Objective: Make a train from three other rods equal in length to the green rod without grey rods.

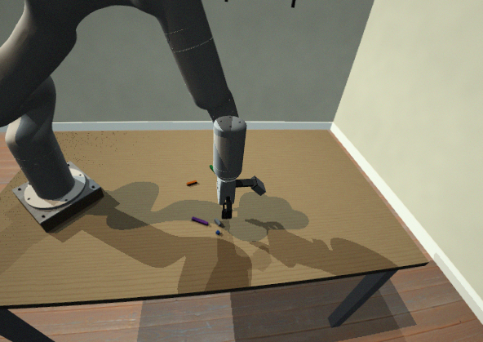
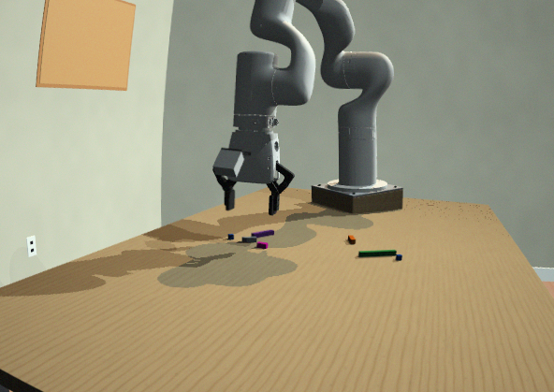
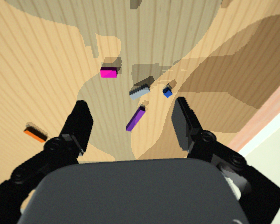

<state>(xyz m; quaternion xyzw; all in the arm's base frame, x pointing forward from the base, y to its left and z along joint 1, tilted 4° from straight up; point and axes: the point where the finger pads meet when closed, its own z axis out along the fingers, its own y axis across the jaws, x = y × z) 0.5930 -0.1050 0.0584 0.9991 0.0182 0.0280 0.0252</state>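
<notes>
Hovering gripper (image 1: 227, 214) (image 2: 251, 210) (image 3: 132, 109): we are holding it wide open above the worktop (image 1: 285, 159) (image 2: 281, 332) (image 3: 21, 90), its fingers gripping nothing.
Grey rod (image 1: 218, 223) (image 2: 249, 239) (image 3: 139, 92): we are seeing it lying flat, between the magenta rod and the nearer blue rod in the wrist view.
Magenta rod (image 2: 262, 245) (image 3: 109, 73): it is lying apart, at the grey rod's 10 o'clock in the wrist view.
Nearer blue rod (image 1: 218, 233) (image 2: 230, 237) (image 3: 167, 92): it is sitting at the grey rod's 3 o'clock there.
Purple rod (image 1: 200, 220) (image 2: 262, 234) (image 3: 135, 119): it is lying at 6 o'clock of the grey one there, pointing from 7 to 1 o'clock.
Orange rod (image 1: 192, 183) (image 2: 351, 239) (image 3: 35, 133): it is resting well apart, at the grey rod's 8 o'clock in that view.
Green rod (image 1: 211, 168) (image 2: 377, 254): we are finding it at the orange rod's 4 o'clock in the exterior view, the arm partly covering it from the top.
Other blue rod (image 2: 399, 257): it is sitting near the green rod's 3 o'clock end.
Arm base (image 1: 46, 226) (image 2: 398, 202): it is standing at our gripper's 3 o'clock in the exterior view.
</notes>
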